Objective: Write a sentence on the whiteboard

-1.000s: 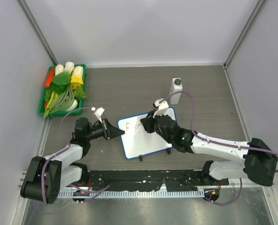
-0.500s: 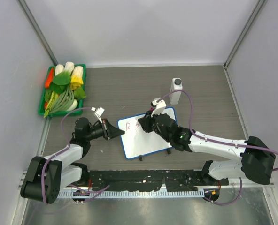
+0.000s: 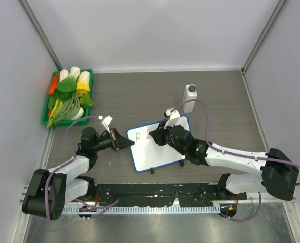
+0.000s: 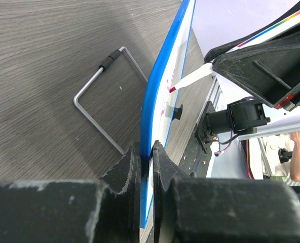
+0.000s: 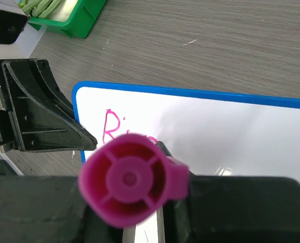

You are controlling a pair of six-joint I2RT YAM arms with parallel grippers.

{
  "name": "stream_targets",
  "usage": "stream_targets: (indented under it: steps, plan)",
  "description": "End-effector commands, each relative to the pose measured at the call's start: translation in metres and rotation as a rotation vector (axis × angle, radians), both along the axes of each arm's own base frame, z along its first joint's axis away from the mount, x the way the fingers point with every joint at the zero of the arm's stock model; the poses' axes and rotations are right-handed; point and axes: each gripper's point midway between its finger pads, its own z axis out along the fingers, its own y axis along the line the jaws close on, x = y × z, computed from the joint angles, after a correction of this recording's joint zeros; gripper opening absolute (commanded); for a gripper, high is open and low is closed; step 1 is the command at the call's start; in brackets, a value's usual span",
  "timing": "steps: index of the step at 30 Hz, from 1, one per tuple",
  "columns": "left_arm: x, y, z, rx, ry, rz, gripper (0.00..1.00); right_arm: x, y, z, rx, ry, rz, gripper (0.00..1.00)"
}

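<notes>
I am pinching the whiteboard's blue edge tight in my left gripper, steadying it on the table, while my right gripper, clamping the pink marker, is starting the sentence near its top-left corner.

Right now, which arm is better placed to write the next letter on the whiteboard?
The right. The right pincer holds the pink marker, tip at the whiteboard beside the pink letters. The left pincer is clamped on the board's edge, steadying it.
</notes>
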Motion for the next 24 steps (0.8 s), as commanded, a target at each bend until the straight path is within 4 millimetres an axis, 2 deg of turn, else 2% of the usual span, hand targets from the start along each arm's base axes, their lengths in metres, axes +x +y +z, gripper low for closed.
stream_targets:
  steps: [1,13,24]
  plan:
    - [0.004,0.002,0.0,0.019,-0.053,0.012,0.0,0.0,-0.025,-0.028,-0.104,0.033,-0.057,0.01]
    - [0.004,0.002,0.0,0.019,-0.053,0.012,0.0,0.012,-0.03,-0.004,-0.091,-0.03,-0.114,0.01]
    - [0.004,0.002,0.0,0.019,-0.053,0.01,0.0,0.008,-0.029,0.024,0.0,-0.086,-0.087,0.01]
